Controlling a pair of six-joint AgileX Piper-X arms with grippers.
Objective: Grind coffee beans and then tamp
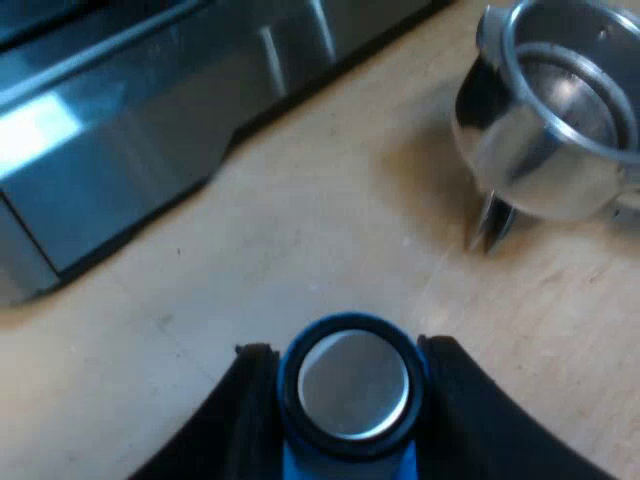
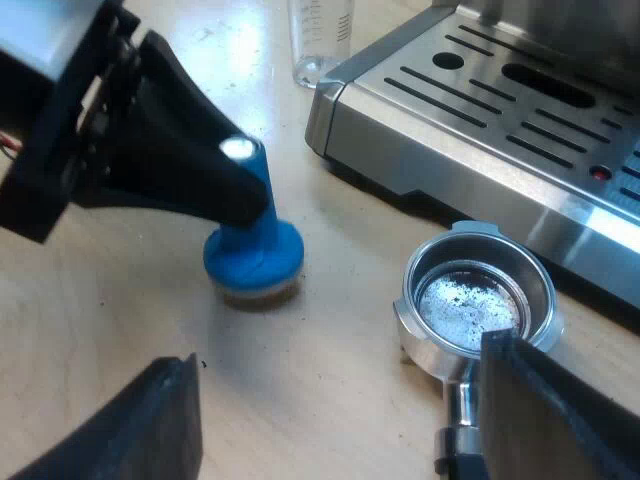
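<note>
The left gripper (image 1: 347, 350) is clenched on the blue tamper (image 1: 352, 385) with a silver cap, which stands on the pale wooden table (image 1: 300, 250). The right gripper (image 2: 340, 400) is spread wide, one finger just beside the round metal holder (image 2: 478, 300). The holder lies near the steel espresso machine (image 2: 450, 165). A clear measuring glass (image 2: 320, 40) stands by the machine's corner.
</note>
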